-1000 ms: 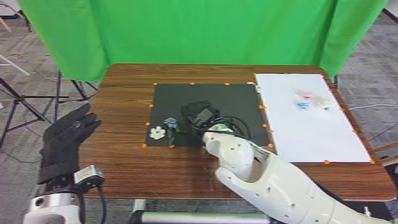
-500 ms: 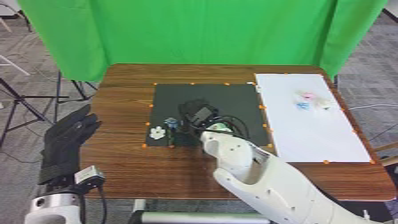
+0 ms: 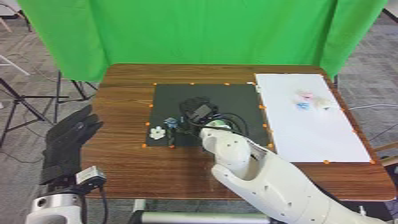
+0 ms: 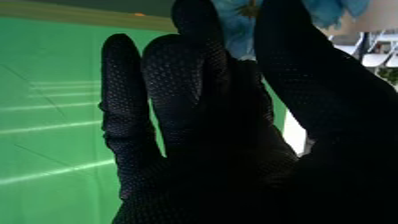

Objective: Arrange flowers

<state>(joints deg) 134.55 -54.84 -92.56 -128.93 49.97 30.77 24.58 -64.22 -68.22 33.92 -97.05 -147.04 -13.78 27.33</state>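
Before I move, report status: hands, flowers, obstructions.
Left hand open, at the table's left edge. Right hand open, over the black mat. Blue flower, white flower on mat; right hand crowds the blue.

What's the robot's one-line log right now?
right hand over black mat | blue flower beside right hand | white flower on mat | left hand off mat

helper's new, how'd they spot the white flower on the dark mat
On the brown table, find the dark mat left of the white sheet. The white flower lies near the mat's lower left corner. Its petals are white, unlike the blue flower beside it.
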